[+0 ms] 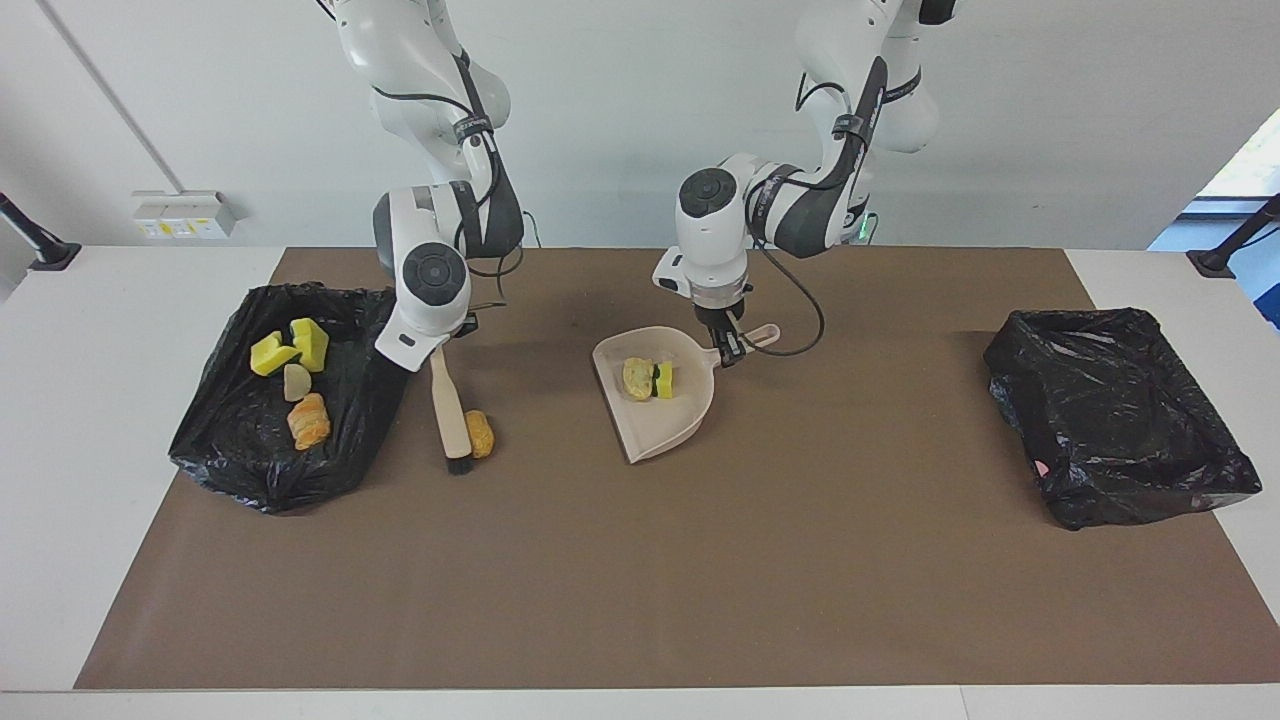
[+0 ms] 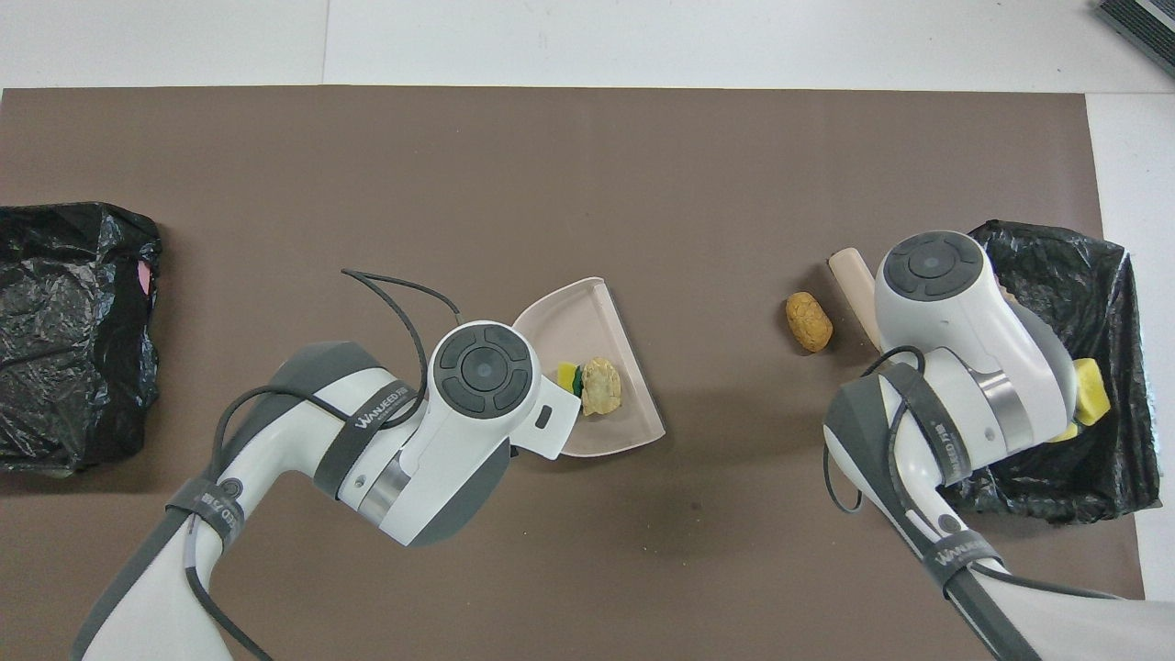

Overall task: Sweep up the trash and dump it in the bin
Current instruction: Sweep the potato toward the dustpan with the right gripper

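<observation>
My right gripper (image 1: 438, 347) is shut on the beige brush (image 1: 449, 405), whose black bristles (image 1: 459, 465) stand on the mat. One tan-orange trash lump (image 1: 481, 433) (image 2: 809, 321) lies against the bristles, on the dustpan's side. My left gripper (image 1: 733, 346) is shut on the handle of the beige dustpan (image 1: 690, 400) (image 2: 574, 317) in the middle of the table. The pan's open edge faces the brush. In it lie a pale lump (image 1: 637, 378) (image 2: 601, 384) and a yellow sponge with a green face (image 1: 664, 380) (image 2: 568, 375). Several trash bits, among them a yellow sponge (image 1: 310, 343) and an orange lump (image 1: 309, 420), lie in the black-lined bin (image 1: 240, 450).
That bin stands at the right arm's end of the table, right beside the brush. A second black-lined bin (image 1: 1120, 420) (image 2: 64, 330) stands at the left arm's end. A brown mat (image 1: 700, 580) covers the table between them.
</observation>
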Controlling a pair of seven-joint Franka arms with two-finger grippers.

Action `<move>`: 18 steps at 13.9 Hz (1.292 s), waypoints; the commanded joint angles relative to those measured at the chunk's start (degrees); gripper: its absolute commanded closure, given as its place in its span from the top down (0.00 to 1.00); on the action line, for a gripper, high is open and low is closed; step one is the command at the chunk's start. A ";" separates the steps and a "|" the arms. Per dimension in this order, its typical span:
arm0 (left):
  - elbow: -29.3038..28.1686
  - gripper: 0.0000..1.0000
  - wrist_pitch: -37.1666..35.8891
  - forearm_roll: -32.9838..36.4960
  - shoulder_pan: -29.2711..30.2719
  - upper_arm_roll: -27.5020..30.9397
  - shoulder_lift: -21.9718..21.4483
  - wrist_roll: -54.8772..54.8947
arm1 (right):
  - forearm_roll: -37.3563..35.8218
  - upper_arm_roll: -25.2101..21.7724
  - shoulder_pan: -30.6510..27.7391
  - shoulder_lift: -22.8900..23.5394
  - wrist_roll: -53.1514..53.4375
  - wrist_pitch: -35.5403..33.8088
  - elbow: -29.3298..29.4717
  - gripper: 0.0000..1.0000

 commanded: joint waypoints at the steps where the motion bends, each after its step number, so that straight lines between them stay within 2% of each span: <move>1: -0.43 0.00 -2.78 2.94 -1.17 0.76 -0.83 -1.16 | 8.11 0.29 2.40 -1.86 -1.44 -2.57 -2.07 0.00; 4: -2.19 0.00 -3.33 4.80 -2.40 0.68 -1.80 -2.22 | 20.05 0.29 5.48 -2.22 -1.26 -2.76 -3.66 0.00; 10: -3.07 0.00 -4.38 4.89 -2.58 0.68 -2.59 -2.22 | 36.85 0.29 13.39 -3.53 2.43 -0.74 -4.80 0.00; 13: -3.52 0.00 -3.59 4.89 -2.05 0.59 -2.68 -2.13 | 46.52 0.29 14.98 -4.15 2.60 -0.30 -5.42 0.00; 16: -3.95 0.00 -2.80 4.72 -0.82 0.50 -2.59 0.32 | 46.64 0.29 15.24 -3.80 4.26 -0.30 -2.71 0.00; 18: -4.04 0.00 -1.40 4.72 -0.56 0.59 -2.50 3.40 | 43.14 -0.24 14.38 -4.67 7.60 -2.65 0.02 0.00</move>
